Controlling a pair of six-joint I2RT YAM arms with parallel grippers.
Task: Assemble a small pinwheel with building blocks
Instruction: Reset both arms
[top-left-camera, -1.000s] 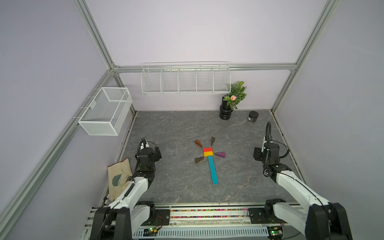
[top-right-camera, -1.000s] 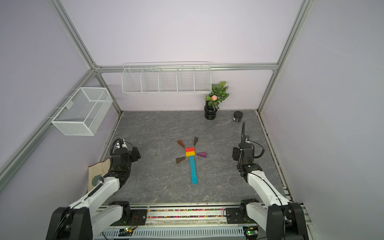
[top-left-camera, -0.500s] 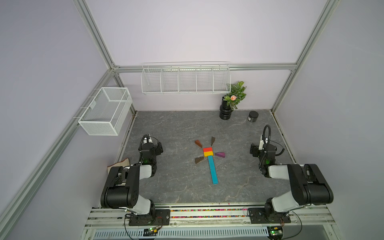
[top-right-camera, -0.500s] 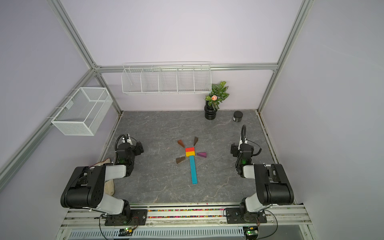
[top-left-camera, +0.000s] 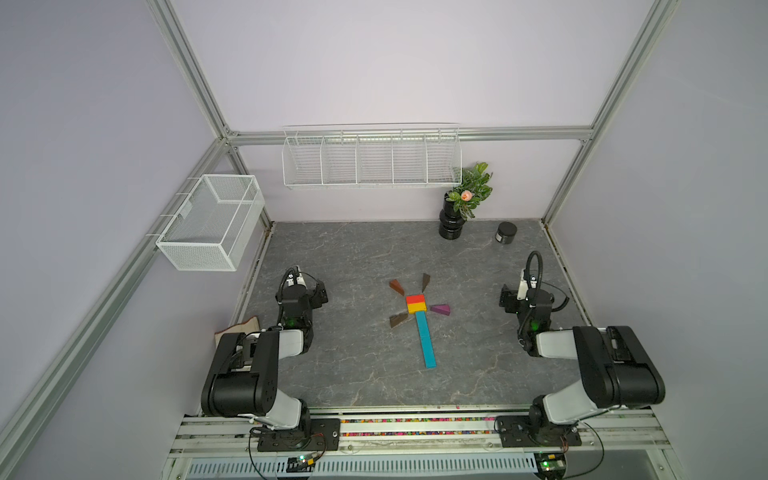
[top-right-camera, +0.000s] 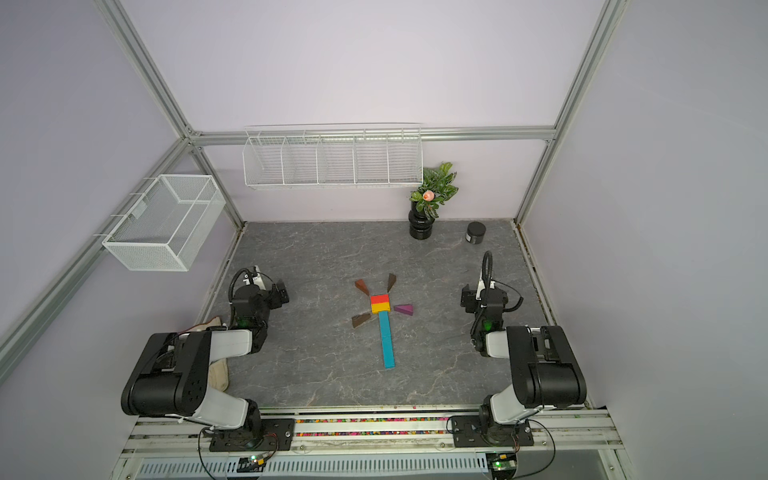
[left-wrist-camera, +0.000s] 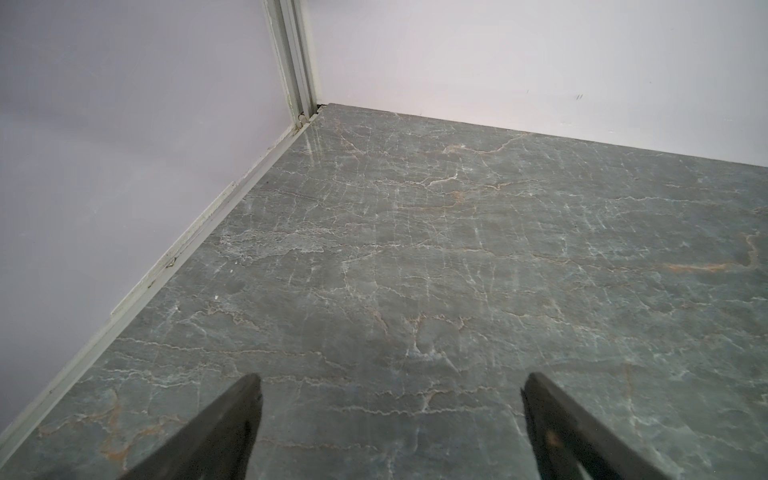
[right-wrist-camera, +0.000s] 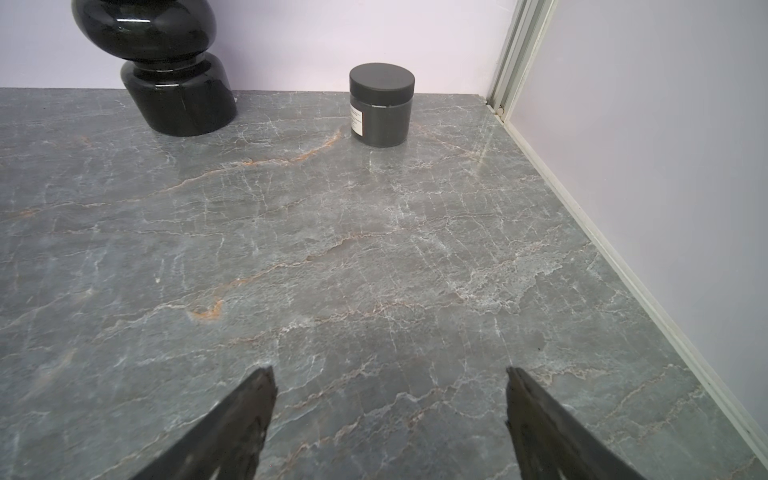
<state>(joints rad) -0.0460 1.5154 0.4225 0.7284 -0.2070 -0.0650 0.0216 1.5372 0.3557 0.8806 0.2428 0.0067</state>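
Observation:
The pinwheel lies flat at mid-table in both top views. Its centre is a red block (top-left-camera: 415, 299) above a yellow one (top-left-camera: 417, 308), with a long teal stem (top-left-camera: 425, 340) running toward the front. Three brown wedges (top-left-camera: 396, 286) (top-left-camera: 425, 281) (top-left-camera: 398, 320) and a purple wedge (top-left-camera: 440, 309) fan around it, with small gaps. My left gripper (left-wrist-camera: 390, 386) is open and empty over bare table near the left wall, far from the pinwheel. My right gripper (right-wrist-camera: 388, 378) is also open and empty, off to the pinwheel's right.
A black vase with a plant (top-left-camera: 453, 224) and a black round jar (right-wrist-camera: 381, 106) stand at the back right. A wire basket (top-left-camera: 212, 222) hangs on the left wall and a wire shelf (top-left-camera: 372, 160) on the back wall. A tan cloth (top-left-camera: 239, 328) lies by the left arm.
Both arms have folded up, their elbows rising over the front rail, while the grippers stayed near the table's sides. The left jaws have spread wider. The pinwheel has not moved.

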